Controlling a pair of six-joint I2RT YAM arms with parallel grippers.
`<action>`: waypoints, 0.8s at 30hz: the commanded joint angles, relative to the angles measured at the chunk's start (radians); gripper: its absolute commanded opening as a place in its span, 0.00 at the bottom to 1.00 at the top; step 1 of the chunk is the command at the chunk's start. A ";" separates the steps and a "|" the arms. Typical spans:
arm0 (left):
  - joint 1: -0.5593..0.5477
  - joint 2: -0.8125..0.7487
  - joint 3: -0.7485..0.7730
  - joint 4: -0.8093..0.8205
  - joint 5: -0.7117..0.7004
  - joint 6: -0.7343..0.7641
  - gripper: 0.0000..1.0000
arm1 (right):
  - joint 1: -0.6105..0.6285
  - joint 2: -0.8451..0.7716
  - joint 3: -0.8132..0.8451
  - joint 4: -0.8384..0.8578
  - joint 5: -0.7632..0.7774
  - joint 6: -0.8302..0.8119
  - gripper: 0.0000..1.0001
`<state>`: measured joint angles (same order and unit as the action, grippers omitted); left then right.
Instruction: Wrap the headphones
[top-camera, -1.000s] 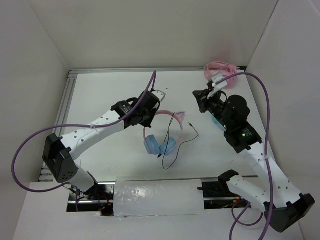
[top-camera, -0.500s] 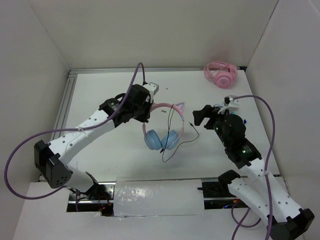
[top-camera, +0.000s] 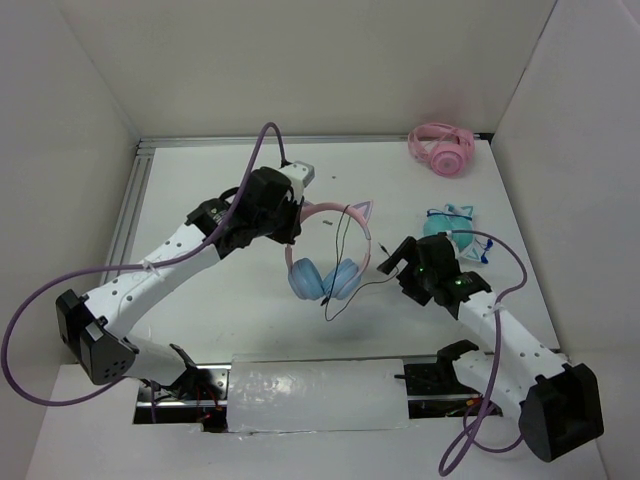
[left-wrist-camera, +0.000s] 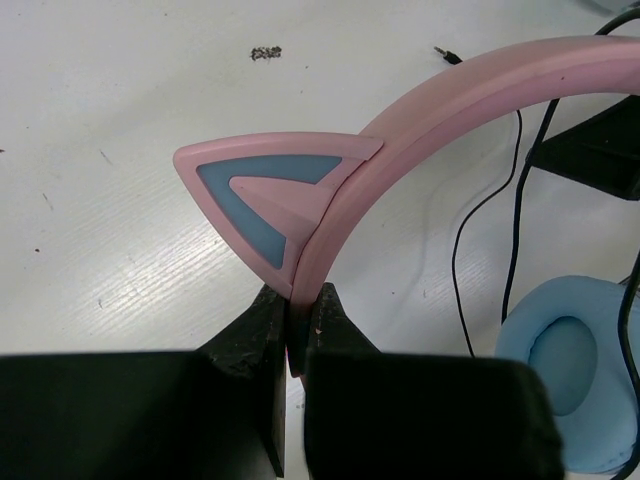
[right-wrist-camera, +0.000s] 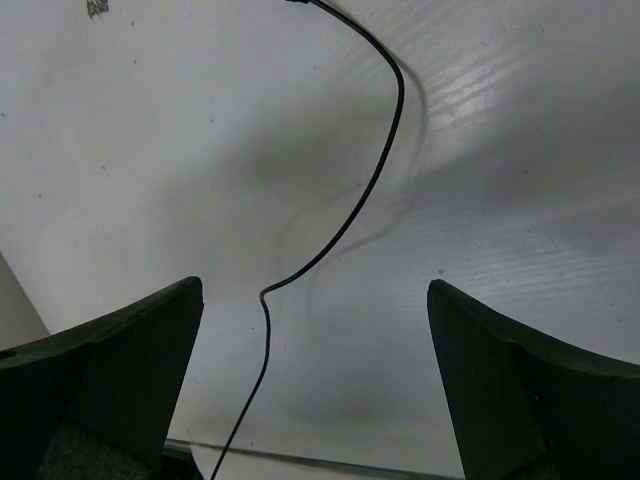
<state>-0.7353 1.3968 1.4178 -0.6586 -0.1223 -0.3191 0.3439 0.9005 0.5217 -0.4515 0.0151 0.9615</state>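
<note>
Top view: my left pincer (top-camera: 293, 226) is clamped on the pink band of the headphones (top-camera: 325, 272), with the blue cups just below it. My right pincer (top-camera: 396, 262) stands wide apart and empty beside the cups. The black cable (top-camera: 340, 302) trails loose between us.

Left wrist view: my fingers pinch the band right beside a cat ear (left-wrist-camera: 265, 195).

Right wrist view: the cable lies on the table (right-wrist-camera: 150, 150) between my spread fingers, ungripped. One loop over the band looks wound already, so the rest of the wrapping is left to do.

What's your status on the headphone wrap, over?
Left claw shut on headphones at the pink headband. Right claw open over loose black cable, not gripping. Teal headphones and pink pair lie aside, not blocking.
</note>
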 joint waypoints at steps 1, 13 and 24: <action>0.001 -0.068 0.001 0.083 0.044 -0.032 0.00 | -0.020 0.000 0.009 0.042 -0.020 0.094 1.00; -0.001 -0.085 -0.010 0.102 0.073 -0.031 0.00 | -0.111 0.241 -0.058 0.267 -0.170 0.141 0.98; -0.038 -0.157 -0.077 0.139 0.171 0.024 0.00 | -0.148 0.505 0.151 0.431 -0.100 0.111 0.00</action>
<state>-0.7506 1.3037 1.3495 -0.6128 -0.0353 -0.3103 0.2134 1.3865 0.5659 -0.1257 -0.1356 1.0981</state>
